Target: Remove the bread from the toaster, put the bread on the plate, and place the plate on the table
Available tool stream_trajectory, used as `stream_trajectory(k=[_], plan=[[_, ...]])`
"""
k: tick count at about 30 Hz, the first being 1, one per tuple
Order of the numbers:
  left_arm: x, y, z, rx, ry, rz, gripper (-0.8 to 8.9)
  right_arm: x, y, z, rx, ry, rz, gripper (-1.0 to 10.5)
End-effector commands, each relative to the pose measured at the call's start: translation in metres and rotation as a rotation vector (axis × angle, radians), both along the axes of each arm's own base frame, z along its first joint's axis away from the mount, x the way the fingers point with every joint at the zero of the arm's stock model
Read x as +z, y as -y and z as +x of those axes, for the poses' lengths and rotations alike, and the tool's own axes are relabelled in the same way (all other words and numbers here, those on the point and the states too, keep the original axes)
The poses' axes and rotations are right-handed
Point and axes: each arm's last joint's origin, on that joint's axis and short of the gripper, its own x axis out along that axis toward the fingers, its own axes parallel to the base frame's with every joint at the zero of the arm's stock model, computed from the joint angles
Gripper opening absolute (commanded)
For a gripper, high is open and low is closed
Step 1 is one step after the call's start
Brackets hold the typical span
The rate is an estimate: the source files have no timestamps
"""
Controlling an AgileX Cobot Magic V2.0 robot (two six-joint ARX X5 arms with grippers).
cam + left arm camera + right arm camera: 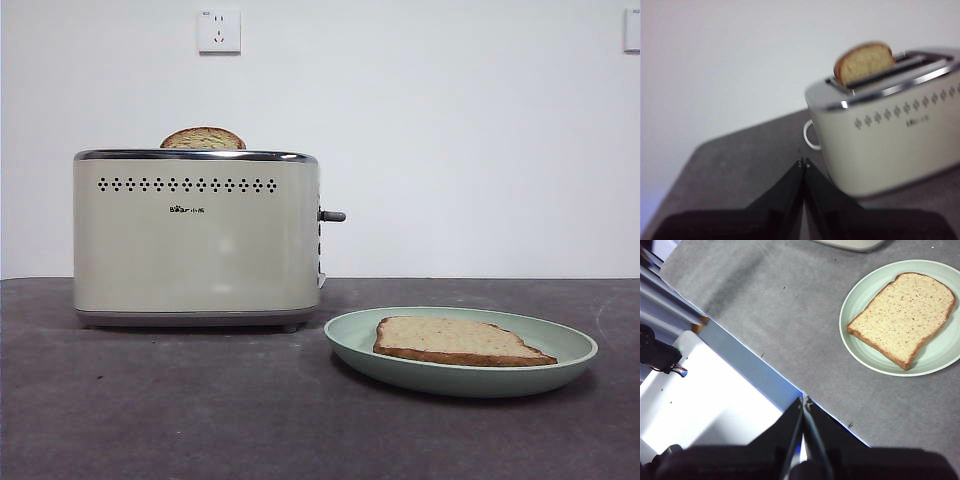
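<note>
The bread (pixel 455 338) (pixel 902 315), pale tan and speckled, lies flat on the mint-green plate (pixel 460 382) (pixel 852 340). The plate rests on the dark table (pixel 200 400), to the right of the cream toaster (pixel 195 240) (pixel 890 145). A darker, streaked slice (pixel 203 139) (pixel 865 62) pokes out of a toaster slot. My left gripper (pixel 802 161) is shut on nothing, held off the toaster's end. My right gripper (pixel 804 399) is shut and empty, high over the table's edge, away from the plate. Neither gripper shows in the front view.
The toaster's grey lever (pixel 333 216) sticks out toward the plate. A wall socket (pixel 219 31) sits on the white wall behind. In the right wrist view a white platform (pixel 715 405) with cables lies beyond the table's edge.
</note>
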Motion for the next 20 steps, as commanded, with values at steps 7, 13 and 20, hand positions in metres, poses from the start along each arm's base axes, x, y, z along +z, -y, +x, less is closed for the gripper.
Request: stream_trajectory(k=[7,13,20], plan=[[-0.057,0.0,0.0,0.01,-0.051,-0.098,-0.03,-0.002,0.0,0.0,-0.003,-0.007,-0.002,0.0],[-0.068,0.002,-0.001,-0.008,-0.164,-0.119,-0.03,-0.002,0.0,0.0,-0.003,-0.007,-0.002,0.0],[-0.066,0.003,-0.001,-0.02,-0.153,-0.143,-0.03,-0.002,0.0,0.0,-0.003,-0.007,-0.002,0.0]])
